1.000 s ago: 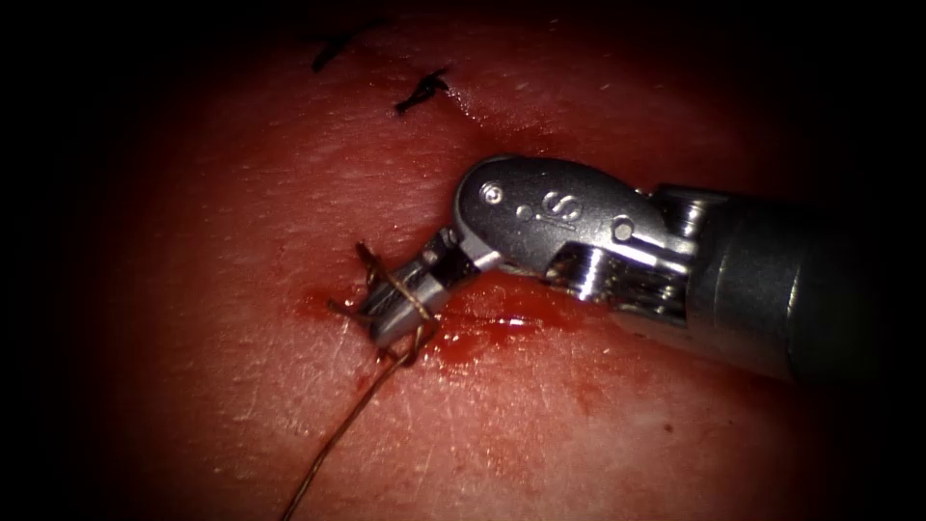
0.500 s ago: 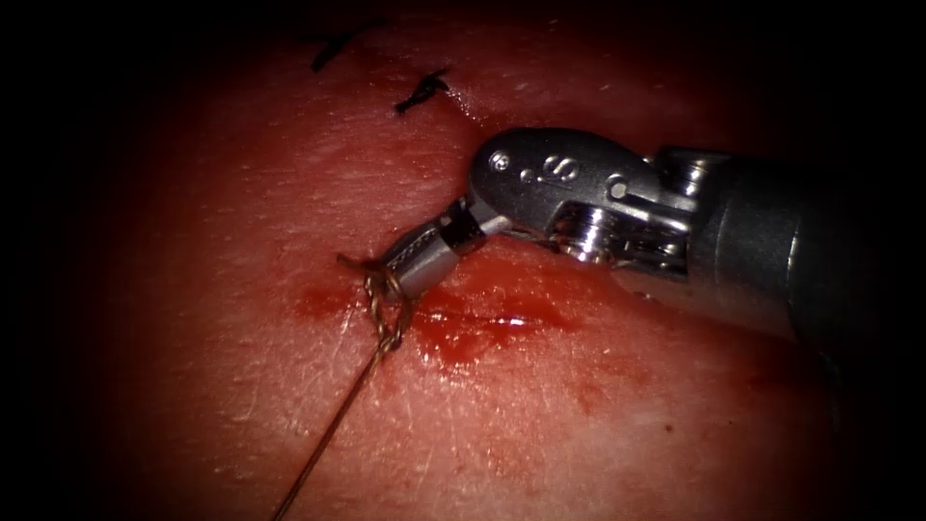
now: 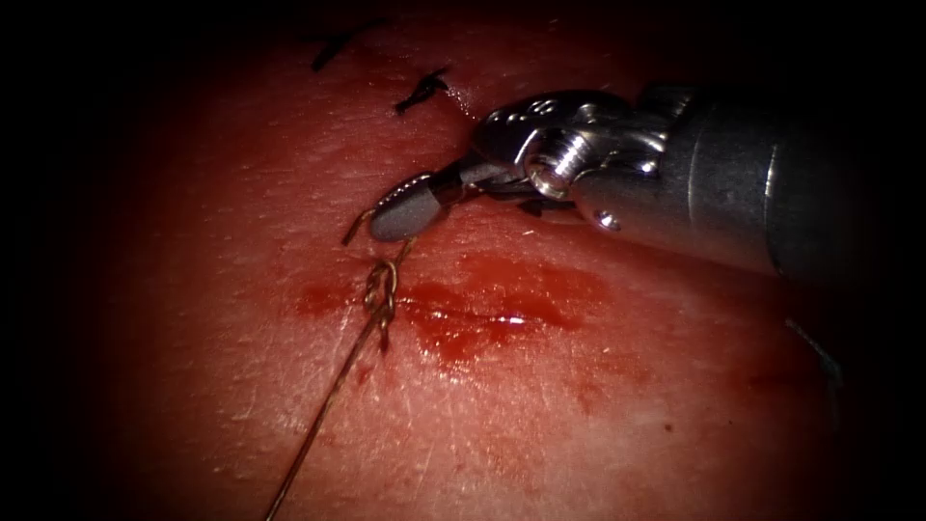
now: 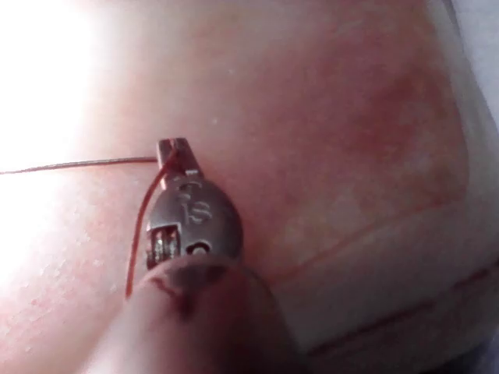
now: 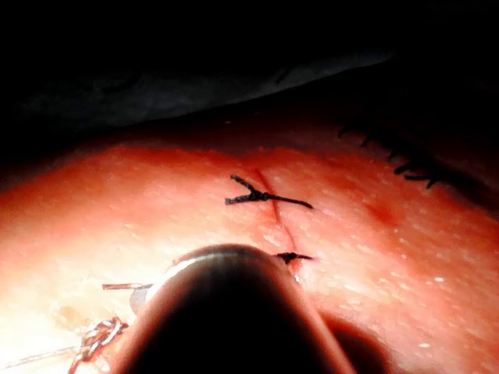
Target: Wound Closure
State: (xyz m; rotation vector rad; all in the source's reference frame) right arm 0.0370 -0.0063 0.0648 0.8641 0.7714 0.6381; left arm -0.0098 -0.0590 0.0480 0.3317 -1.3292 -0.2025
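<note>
Reaching in from the right of the endoscope view, the right arm's tool (image 3: 403,214) has its jaws clenched on a short end of thread (image 3: 359,228) that sticks out past their tip. They sit just above and apart from the knot (image 3: 381,292), a twisted coil of thread lying at the left end of the cut (image 3: 482,314). Red fluid (image 3: 463,333) pools along the cut to the right of the knot. From the knot the long thread (image 3: 318,425) runs down and to the left across the tissue (image 3: 241,193), and its far end is cut off at the frame edge. Two dark finished stitches (image 3: 422,92) sit higher up on the tissue.

The left arm's tool (image 4: 173,149), seen from its own wrist, grips a strand of thread (image 4: 78,164) in closed jaws. I cannot make out a needle. From the right wrist, the tool's own body (image 5: 226,312) hides its jaws, with the knot (image 5: 97,336) just beside it.
</note>
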